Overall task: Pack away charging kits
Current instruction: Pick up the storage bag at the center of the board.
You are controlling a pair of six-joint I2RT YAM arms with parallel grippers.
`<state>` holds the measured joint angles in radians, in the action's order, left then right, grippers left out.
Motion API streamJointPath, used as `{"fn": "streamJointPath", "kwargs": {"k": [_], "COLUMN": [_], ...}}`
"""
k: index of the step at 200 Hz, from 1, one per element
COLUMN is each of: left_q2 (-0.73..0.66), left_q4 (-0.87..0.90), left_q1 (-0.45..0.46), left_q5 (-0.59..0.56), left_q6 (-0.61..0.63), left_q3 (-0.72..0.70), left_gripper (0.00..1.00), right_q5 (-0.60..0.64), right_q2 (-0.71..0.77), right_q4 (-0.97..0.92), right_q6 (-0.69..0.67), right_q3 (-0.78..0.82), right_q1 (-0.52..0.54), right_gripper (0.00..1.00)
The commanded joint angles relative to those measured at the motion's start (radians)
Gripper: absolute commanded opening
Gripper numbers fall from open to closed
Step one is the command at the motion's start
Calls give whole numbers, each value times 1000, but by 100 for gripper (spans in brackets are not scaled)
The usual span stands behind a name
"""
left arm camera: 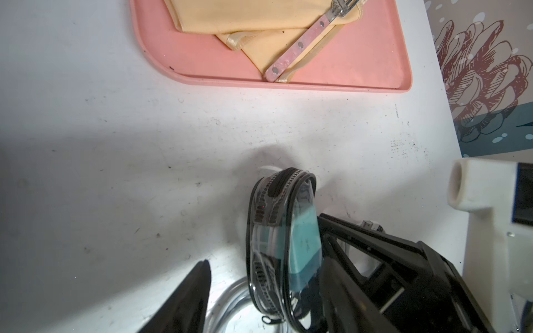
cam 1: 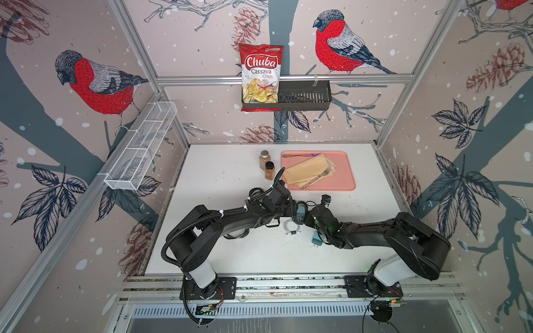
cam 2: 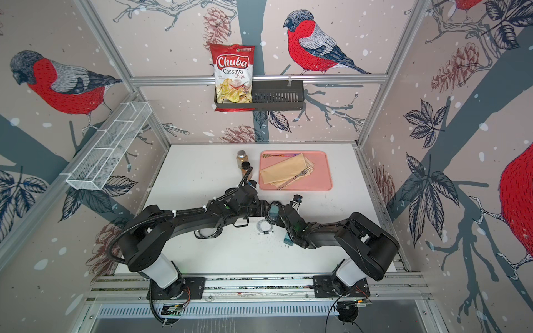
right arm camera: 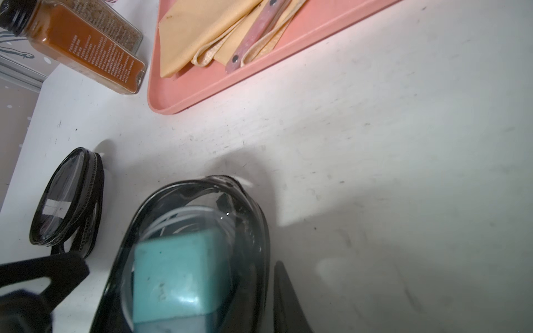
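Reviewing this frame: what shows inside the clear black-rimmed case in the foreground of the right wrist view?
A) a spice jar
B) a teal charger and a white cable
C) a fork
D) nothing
B: a teal charger and loops of white cable show through the clear wall of the case.

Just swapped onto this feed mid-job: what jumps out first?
The clear case, a teal charger inside, is up on edge at the middle of the table, apparently pinched by the right end effector. Farther back lies the pink tray with a yellow cloth and fork. On the back wall, a red Chuba chips bag stands in a black basket.
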<state>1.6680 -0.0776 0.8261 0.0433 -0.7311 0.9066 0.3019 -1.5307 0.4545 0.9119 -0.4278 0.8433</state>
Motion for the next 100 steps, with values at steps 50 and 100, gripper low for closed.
{"fn": "streamJointPath", "kwargs": {"k": [50, 100], "left_q2": [50, 89], "left_q4": [-89, -83], "left_q1": [-19, -27], "left_q5": [107, 138], "left_q6": [17, 11], "left_q3": [12, 28], "left_gripper": [65, 65], "right_q5": [-29, -29], "right_q2": [-4, -24], "right_q4": [-5, 0], "right_q6": [-18, -15], "right_q3": [-10, -14], "right_q1": [3, 4], "right_gripper": [14, 14]}}
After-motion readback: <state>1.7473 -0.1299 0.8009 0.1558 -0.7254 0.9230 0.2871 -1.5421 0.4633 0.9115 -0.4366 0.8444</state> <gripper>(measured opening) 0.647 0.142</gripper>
